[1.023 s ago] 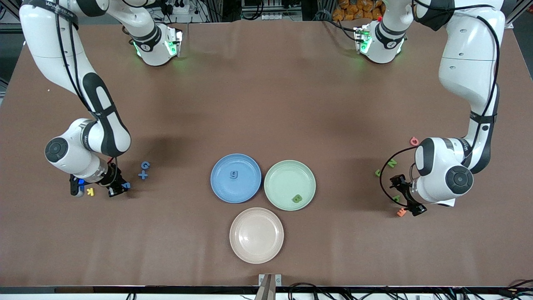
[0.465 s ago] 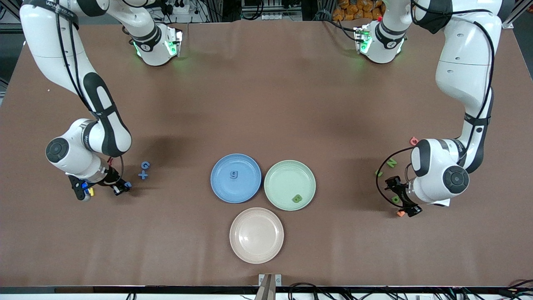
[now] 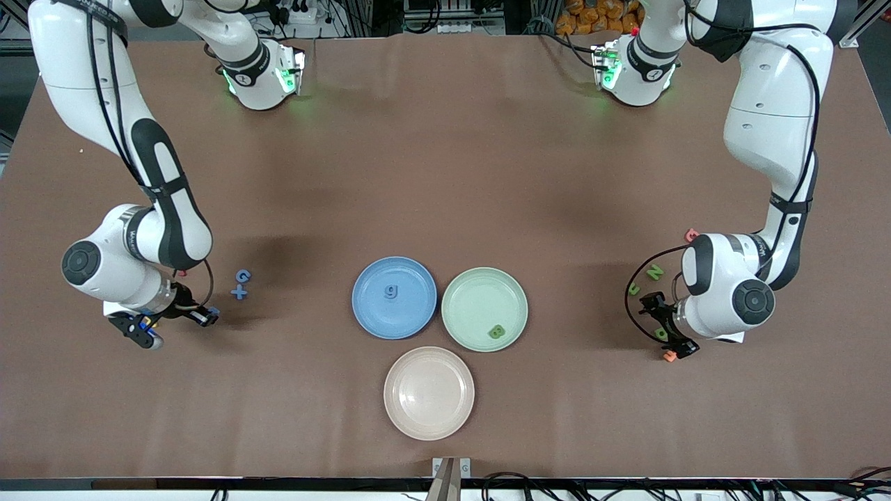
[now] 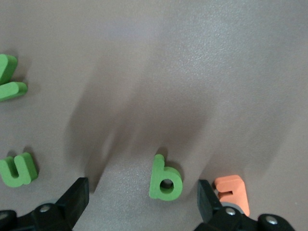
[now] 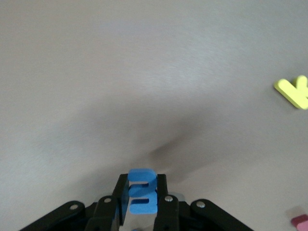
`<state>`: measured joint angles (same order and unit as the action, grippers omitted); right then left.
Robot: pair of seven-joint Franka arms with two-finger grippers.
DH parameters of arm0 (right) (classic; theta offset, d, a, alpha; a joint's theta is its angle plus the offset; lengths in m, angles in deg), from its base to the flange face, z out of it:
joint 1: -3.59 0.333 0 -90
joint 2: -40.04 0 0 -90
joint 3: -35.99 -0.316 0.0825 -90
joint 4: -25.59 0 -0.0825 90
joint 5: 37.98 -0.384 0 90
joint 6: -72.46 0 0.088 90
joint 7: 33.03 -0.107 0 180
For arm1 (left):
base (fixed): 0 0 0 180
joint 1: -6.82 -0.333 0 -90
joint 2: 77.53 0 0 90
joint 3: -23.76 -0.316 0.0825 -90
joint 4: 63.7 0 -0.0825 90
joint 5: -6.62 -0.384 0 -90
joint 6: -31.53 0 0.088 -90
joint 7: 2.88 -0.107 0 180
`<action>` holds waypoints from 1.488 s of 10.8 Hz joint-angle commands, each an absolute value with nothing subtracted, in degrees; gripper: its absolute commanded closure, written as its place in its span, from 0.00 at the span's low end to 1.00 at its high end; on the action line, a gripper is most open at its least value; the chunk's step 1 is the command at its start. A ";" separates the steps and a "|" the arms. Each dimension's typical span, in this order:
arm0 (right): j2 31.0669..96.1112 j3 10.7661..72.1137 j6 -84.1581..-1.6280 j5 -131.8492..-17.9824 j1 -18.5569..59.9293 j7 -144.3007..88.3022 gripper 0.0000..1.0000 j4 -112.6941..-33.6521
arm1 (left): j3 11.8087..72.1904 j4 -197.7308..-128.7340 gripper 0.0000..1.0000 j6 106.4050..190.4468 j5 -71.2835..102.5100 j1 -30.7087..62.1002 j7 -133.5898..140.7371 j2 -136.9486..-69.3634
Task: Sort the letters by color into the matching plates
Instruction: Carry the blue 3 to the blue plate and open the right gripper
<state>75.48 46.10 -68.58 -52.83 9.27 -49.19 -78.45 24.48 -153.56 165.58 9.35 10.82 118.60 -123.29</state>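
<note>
Right gripper [image 5: 142,202] is clamped on a blue letter E [image 5: 142,191], lifted over bare table at the right arm's end; blue G [image 3: 241,275] and blue cross [image 3: 239,293] lie close by on the table, a yellow K [image 5: 294,90] nearby. Left gripper [image 4: 144,204] has its fingers spread wide, low over a green b [image 4: 164,177] at the left arm's end, with an orange letter [image 4: 233,191] just beside one finger. Blue plate [image 3: 369,312] holds a blue g [image 3: 391,291]; green plate [image 3: 473,296], close beside it, holds a green B [image 3: 496,331].
</note>
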 commanded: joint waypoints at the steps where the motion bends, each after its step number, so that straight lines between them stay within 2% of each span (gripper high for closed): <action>1: 74.40 43.73 -64.12 -53.27 10.79 -42.27 0.86 -74.01 | 24.29 -153.61 0.00 166.26 11.19 10.60 117.45 -123.68; 4: 74.75 40.74 -64.38 -53.54 15.43 -42.43 0.86 -71.18 | 23.94 -153.61 0.00 166.26 10.93 10.43 117.45 -123.42; 10: 76.60 39.33 -64.64 -53.71 28.88 -42.87 0.87 -67.59 | 23.15 -153.43 0.00 169.16 11.01 10.86 117.53 -123.24; 14: 80.63 39.33 -64.73 -55.38 34.78 -43.93 0.86 -63.10 | 23.15 -153.26 0.00 170.83 11.10 11.13 117.53 -123.15; 15: 81.16 39.24 -64.73 -55.47 35.05 -44.10 0.72 -62.57 | 23.15 -153.34 0.00 171.27 11.10 11.22 117.53 -123.24; 16: 81.26 39.24 -64.82 -55.73 35.05 -44.63 0.16 -62.57 | 23.23 -153.34 0.00 171.27 11.10 11.22 117.53 -123.24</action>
<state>79.19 39.09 -65.21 -54.52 34.96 -43.82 -65.40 23.67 -153.34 170.59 9.37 10.60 118.61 -123.30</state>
